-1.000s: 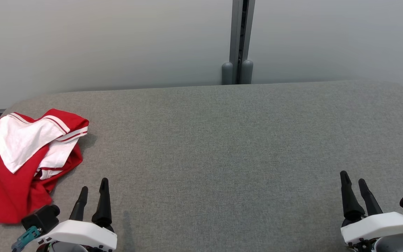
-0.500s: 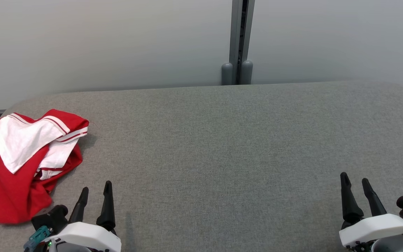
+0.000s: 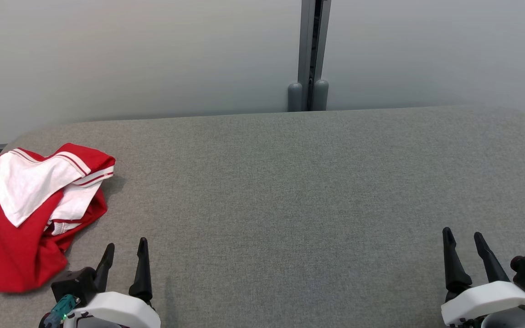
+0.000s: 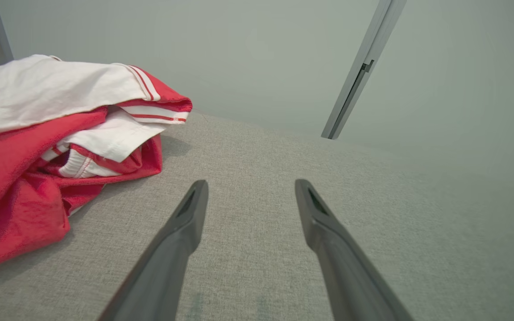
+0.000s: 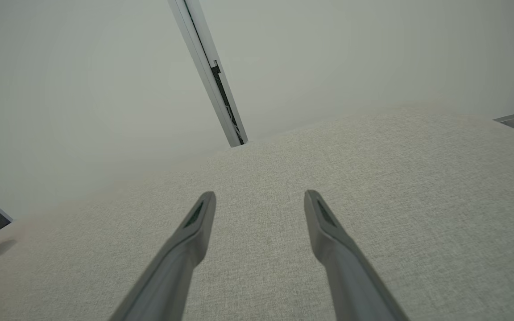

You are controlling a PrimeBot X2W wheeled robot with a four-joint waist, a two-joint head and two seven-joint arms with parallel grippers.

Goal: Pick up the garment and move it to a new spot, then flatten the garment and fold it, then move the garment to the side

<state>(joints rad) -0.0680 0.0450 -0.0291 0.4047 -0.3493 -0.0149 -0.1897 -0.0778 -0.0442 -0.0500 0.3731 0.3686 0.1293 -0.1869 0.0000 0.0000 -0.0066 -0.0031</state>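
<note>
Crumpled garment (image 3: 21, 214) at the left end of the grey counter (image 3: 290, 182), nothing held.
From the head view I see the red-and-white cloth lying in a heap, with part of it running past the picture's left edge. My left gripper (image 3: 126, 243) hovers just to its right, fingers spread and not touching it. My right gripper (image 3: 462, 232) is well apart at the lower right, fingers spread too, over bare counter.

Even soft light, faint shadows; wrist pics prob. edge-warped.
</note>
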